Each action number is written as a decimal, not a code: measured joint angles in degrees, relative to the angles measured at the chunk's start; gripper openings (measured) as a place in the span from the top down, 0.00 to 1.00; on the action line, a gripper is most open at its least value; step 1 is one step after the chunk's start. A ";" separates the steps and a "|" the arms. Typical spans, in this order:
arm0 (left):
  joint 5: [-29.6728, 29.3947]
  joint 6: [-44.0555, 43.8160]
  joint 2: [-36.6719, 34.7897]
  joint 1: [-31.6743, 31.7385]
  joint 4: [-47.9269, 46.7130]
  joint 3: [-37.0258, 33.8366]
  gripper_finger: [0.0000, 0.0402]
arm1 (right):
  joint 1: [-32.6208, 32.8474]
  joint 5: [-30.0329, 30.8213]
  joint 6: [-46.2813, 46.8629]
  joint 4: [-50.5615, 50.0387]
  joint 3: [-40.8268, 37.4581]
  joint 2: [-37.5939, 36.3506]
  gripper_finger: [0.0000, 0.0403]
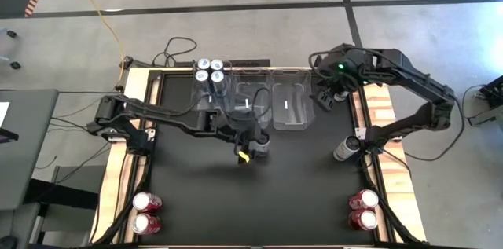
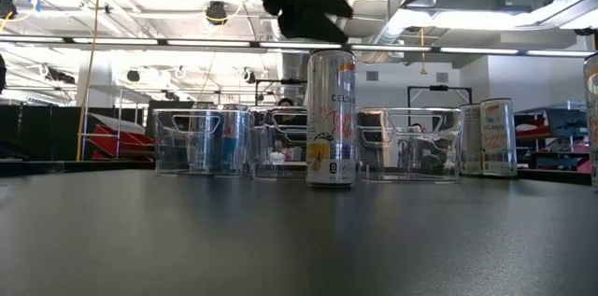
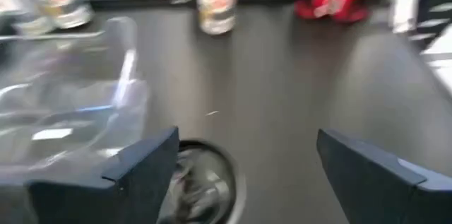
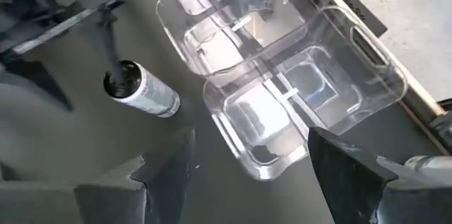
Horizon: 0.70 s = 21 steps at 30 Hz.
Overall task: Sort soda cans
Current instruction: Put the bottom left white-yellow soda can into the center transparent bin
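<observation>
A silver-grey soda can (image 2: 331, 119) stands upright on its base on the black mat, near the middle, in front of the clear bins. My left gripper (image 1: 247, 153) hovers open just above it. In the left wrist view the can's top (image 3: 203, 181) lies below and between the spread fingers, close to one of them. Four blue-silver cans (image 1: 211, 71) stand in the left bin. My right gripper (image 1: 324, 97) waits open above the far right of the mat, beside the right bin (image 4: 296, 104). It sees the centre can (image 4: 141, 91) from above.
Three clear bins (image 1: 250, 100) sit side by side at the mat's far edge, and the middle and right ones hold no cans. Two red cans (image 1: 146, 211) stand at the near left corner and two red cans (image 1: 363, 208) at the near right. A grey can (image 1: 346, 148) stands by the right edge.
</observation>
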 joint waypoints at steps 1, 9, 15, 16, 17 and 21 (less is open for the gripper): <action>-2.34 0.20 0.13 -0.04 0.09 0.00 0.13 | 0.30 0.00 0.66 0.54 -1.13 -0.89 0.28; -5.36 0.90 0.16 0.53 -1.18 0.02 0.02 | 3.98 -0.06 6.37 4.49 -8.29 -6.01 0.28; -3.91 1.20 0.18 1.10 -6.11 0.04 0.01 | 6.07 1.20 9.39 6.47 -10.85 -7.22 0.28; -3.81 1.26 0.18 1.31 -6.30 0.04 0.01 | 6.19 1.24 9.67 6.84 -11.00 -7.22 0.28; -3.38 1.28 0.18 1.60 -6.36 0.04 0.01 | 6.35 1.27 10.00 7.39 -11.20 -7.20 0.28; -0.98 1.17 1.34 2.66 -5.53 0.11 0.01 | 6.66 1.33 10.48 9.98 -12.26 -7.18 0.28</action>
